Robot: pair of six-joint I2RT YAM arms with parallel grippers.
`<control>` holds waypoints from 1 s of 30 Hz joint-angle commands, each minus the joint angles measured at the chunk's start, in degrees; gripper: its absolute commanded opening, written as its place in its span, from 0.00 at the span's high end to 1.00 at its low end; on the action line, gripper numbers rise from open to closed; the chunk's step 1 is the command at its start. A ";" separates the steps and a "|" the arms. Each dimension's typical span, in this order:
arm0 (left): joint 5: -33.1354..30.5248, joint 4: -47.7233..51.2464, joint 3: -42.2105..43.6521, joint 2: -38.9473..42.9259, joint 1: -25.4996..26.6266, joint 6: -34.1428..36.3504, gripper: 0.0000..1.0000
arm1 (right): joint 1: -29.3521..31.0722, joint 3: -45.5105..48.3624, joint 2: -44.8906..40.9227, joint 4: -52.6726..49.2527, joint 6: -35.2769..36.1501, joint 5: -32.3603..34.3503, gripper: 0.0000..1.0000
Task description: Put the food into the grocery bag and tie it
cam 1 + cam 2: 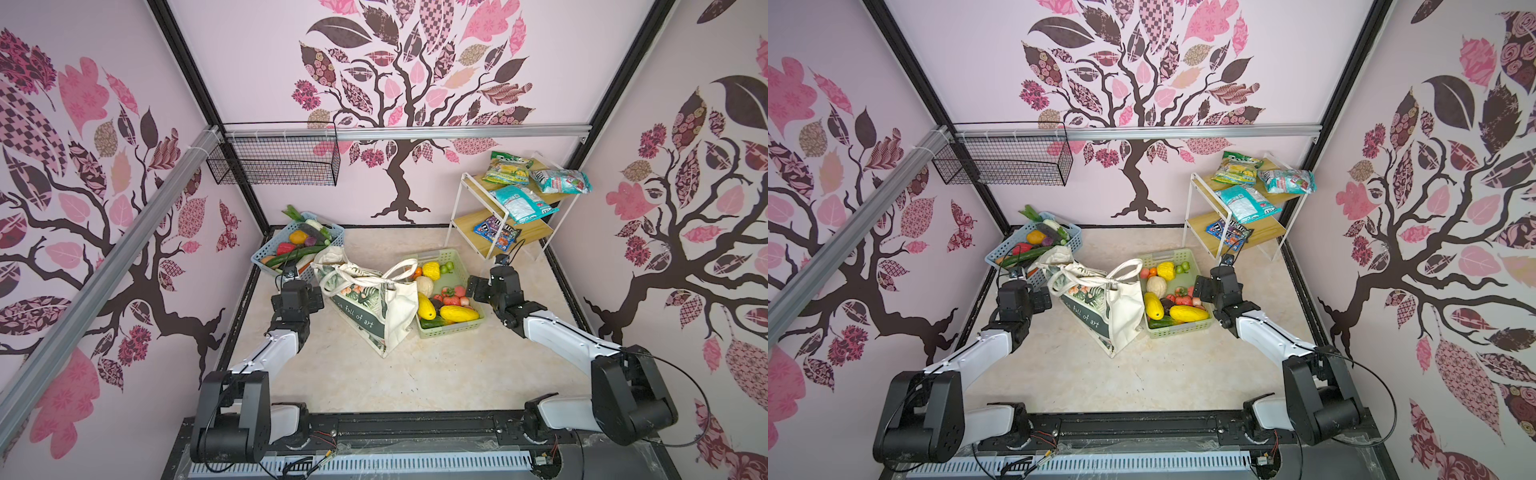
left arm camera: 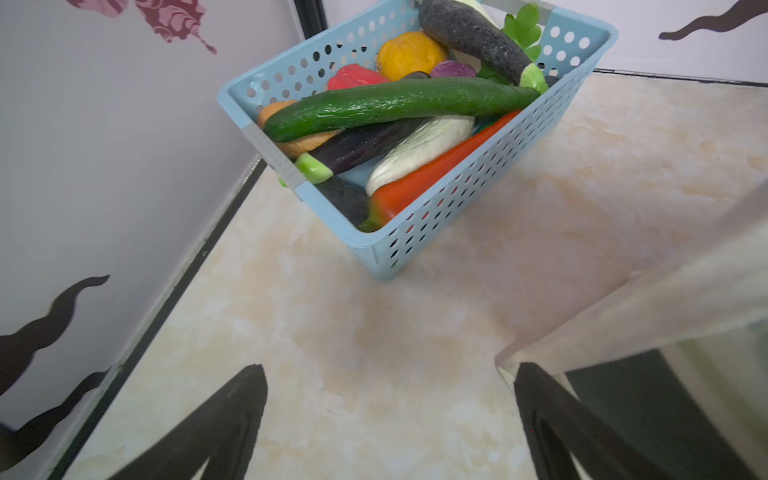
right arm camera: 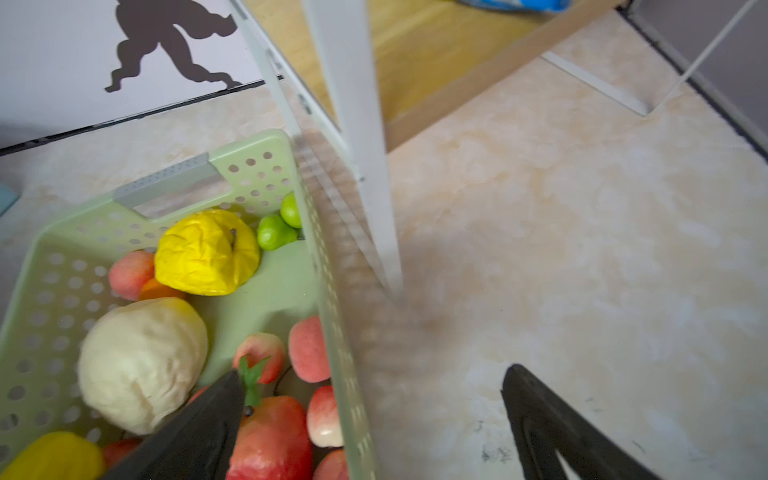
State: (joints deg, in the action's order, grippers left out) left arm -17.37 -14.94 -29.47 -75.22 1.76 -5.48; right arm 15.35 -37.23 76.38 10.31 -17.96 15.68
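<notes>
The grocery bag (image 1: 399,307) stands on the table (image 1: 374,382) between the blue basket (image 1: 259,258) and the green basket (image 1: 453,331). Its dark band (image 1: 357,318) reads "full of art". Its long side runs diagonally from the blue basket toward the near edge, with the handles (image 1: 390,279) looped loosely on top. Fruit (image 1: 455,313) lies in the green basket. The left gripper (image 2: 388,370) and right gripper (image 3: 374,370) are spread wide and empty.

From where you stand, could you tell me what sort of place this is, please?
Probably a mock grocery corner inside a robot test booth: pink tree-printed wall panels enclose it, a light-blue perforated plastic basket and a pale-green basket hold toy produce, and a white-framed wooden shelf carries shiny snack packets.
</notes>
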 commanded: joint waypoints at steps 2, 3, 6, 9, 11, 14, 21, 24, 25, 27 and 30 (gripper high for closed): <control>3.94 -17.96 3.76 -4.23 0.06 1.69 0.03 | -3.32 7.89 -2.82 13.39 4.64 6.12 0.00; 4.08 -19.40 4.27 -5.05 0.01 1.82 0.03 | -4.79 8.02 -2.93 12.99 4.08 6.06 0.00; 4.58 -22.61 4.90 -5.84 -0.14 3.24 0.03 | -7.16 10.30 -3.18 17.76 6.85 8.27 0.00; 4.45 -28.17 7.01 -7.34 -0.52 3.44 0.03 | -7.92 13.82 -1.48 26.92 10.21 10.92 0.00; 4.93 -31.03 7.97 -8.24 -0.79 3.29 0.03 | -8.37 16.21 0.57 34.30 10.58 10.11 0.00; 5.87 -33.48 8.36 -10.53 -1.51 2.89 0.03 | -8.42 19.40 4.94 46.17 13.10 9.45 0.00; 7.43 -34.34 7.46 -13.70 -2.38 2.44 0.03 | -9.55 19.71 11.43 52.93 14.18 3.96 0.00; 7.27 -35.04 7.44 -14.32 -2.41 2.59 0.03 | -11.02 22.70 14.98 62.57 14.34 1.55 0.00; 7.29 -33.64 7.23 -13.78 -2.29 2.54 0.03 | -11.03 22.49 14.72 61.82 14.26 1.50 0.00; 7.19 -35.07 7.35 -14.37 -2.29 2.82 0.03 | -10.97 21.07 13.01 56.28 13.70 1.48 0.01; 6.98 -34.75 7.40 -13.98 -2.21 2.70 0.03 | -10.96 21.33 13.30 57.27 13.82 1.54 0.01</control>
State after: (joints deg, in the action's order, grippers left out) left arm -10.85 -48.14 -22.55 -89.56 -0.40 -3.01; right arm 4.62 -15.40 89.56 65.82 -4.69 18.24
